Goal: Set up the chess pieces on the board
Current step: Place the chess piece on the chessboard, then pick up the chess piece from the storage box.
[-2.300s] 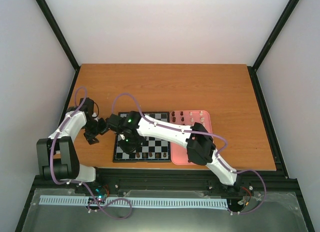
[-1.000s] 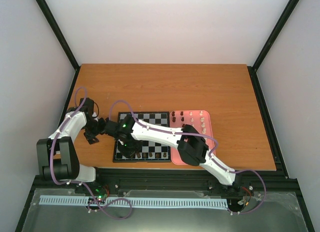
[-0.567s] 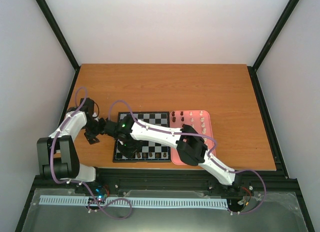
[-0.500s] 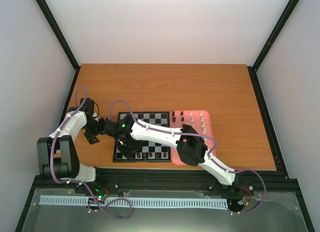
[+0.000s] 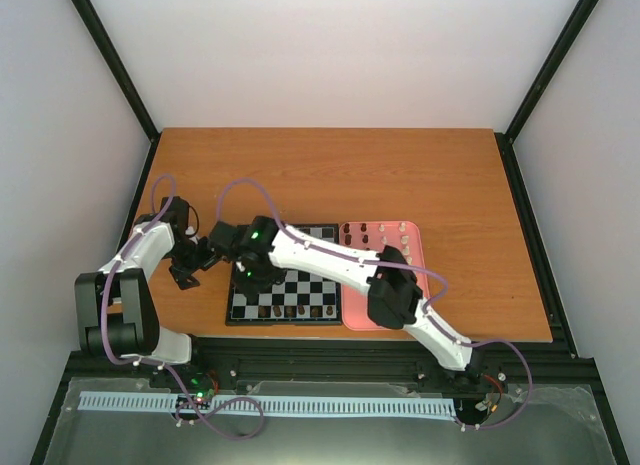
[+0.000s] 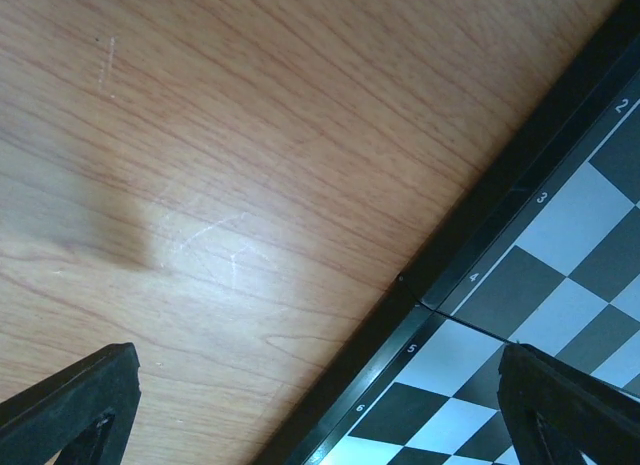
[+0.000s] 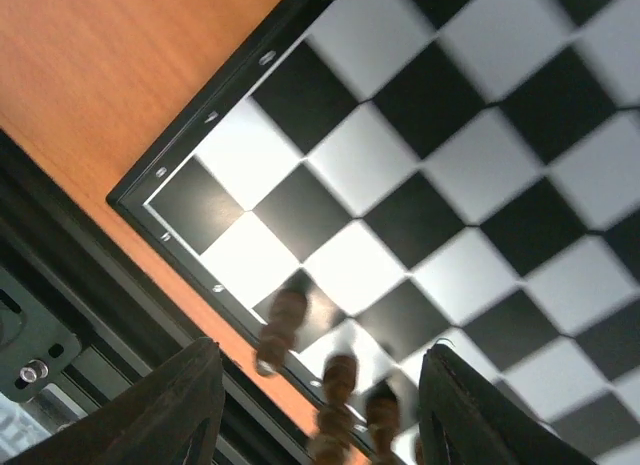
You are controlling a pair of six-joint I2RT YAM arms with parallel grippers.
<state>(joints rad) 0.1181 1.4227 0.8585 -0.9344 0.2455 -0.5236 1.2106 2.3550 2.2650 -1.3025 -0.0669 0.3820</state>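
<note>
Right wrist view, bottom centre: the right gripper (image 7: 320,357) hangs spread and empty above tiny dark brown chess pieces (image 7: 284,323) on the checkered black-and-grey board (image 7: 430,145). A low sideways sweep could topple them. The left gripper (image 6: 315,370) is spread too.

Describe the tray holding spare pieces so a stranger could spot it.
Start at the wooden table, then the checkered board near its front edge. The tray lies along the board's right side: a rectangle, the only pink thing there.
</note>
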